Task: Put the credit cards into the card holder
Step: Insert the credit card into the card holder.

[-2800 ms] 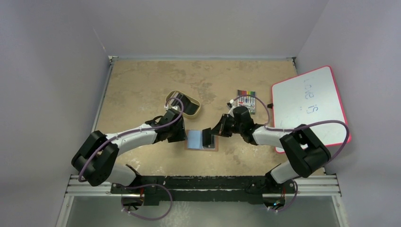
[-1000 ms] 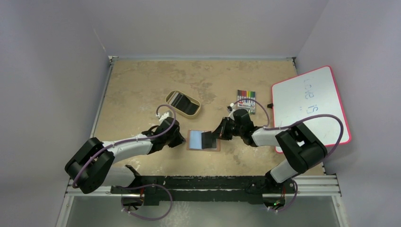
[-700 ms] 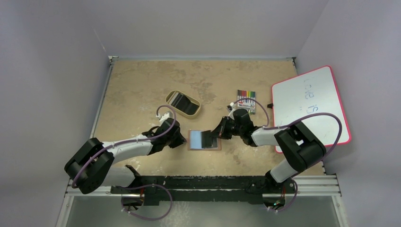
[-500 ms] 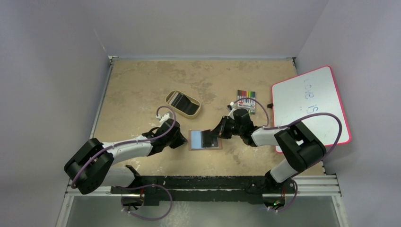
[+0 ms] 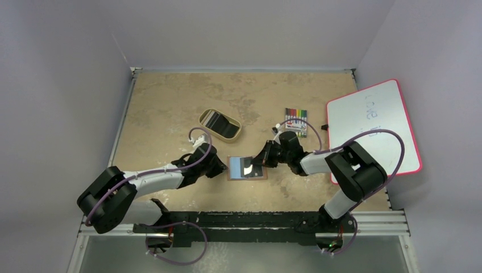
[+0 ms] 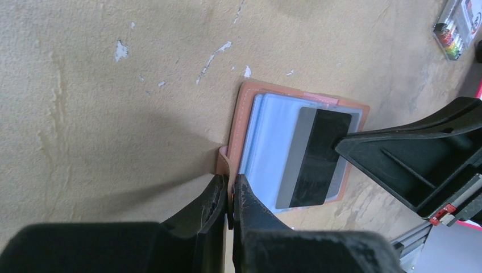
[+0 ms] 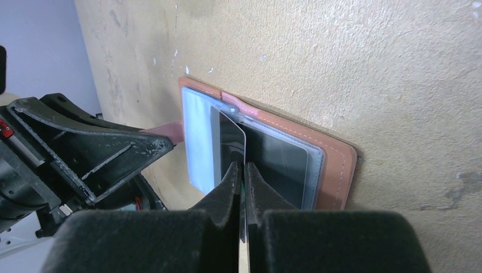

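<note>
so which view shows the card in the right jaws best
Left wrist: the card faces that camera, flat over the card holder. Right wrist sees it obliquely; top external shows a tiny dark patch.

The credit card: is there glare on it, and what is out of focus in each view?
Top external view: a bright glare patch on the dark credit card over the open card holder. Left wrist view: the card is sharp; the left gripper is soft near the lens. Right wrist view: the right gripper is blurred.

Brown card holder (image 6: 245, 99) open flat, blue-grey inside up, dark credit card (image 6: 314, 153) tilted over its pockets
</note>
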You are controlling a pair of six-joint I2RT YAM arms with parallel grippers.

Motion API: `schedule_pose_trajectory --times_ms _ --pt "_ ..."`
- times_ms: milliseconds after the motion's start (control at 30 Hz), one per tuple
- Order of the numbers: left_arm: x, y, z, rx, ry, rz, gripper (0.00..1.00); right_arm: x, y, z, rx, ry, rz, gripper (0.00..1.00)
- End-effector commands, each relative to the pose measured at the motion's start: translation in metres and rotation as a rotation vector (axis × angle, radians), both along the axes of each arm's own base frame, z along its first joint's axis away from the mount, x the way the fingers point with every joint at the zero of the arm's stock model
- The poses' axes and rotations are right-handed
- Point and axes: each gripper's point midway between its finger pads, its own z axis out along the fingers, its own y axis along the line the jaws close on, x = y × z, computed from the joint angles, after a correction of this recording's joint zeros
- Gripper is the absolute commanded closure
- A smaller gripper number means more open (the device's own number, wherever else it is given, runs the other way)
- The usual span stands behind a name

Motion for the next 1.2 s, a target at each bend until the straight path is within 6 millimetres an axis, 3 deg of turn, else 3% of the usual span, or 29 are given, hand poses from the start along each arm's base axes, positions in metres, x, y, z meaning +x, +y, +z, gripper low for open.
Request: schedule_pose_trajectory --times_ms 0,400,933,1167 --pt "0.010 -0.013 0.015 -0.068 -0.050 0.012 1.00 0.012 0.003 0.007 -0.005 -0.044 -0.013 0.98" --pt "0.013 -0.024 0.013 -0.076 -0.050 -0.003 1.00 0.013 0.023 0.008 -0.028 -0.036 0.011 1.00" --pt "0.018 -0.022 0.018 -0.036 -0.077 -0.007 1.00 0.008 0.037 0.002 -0.102 -0.058 0.067 0.91" --pt "0.018 -0.014 0.016 0.019 -0.079 -0.008 1.00 0.006 0.029 0.009 -0.147 -0.087 0.079 0.82"
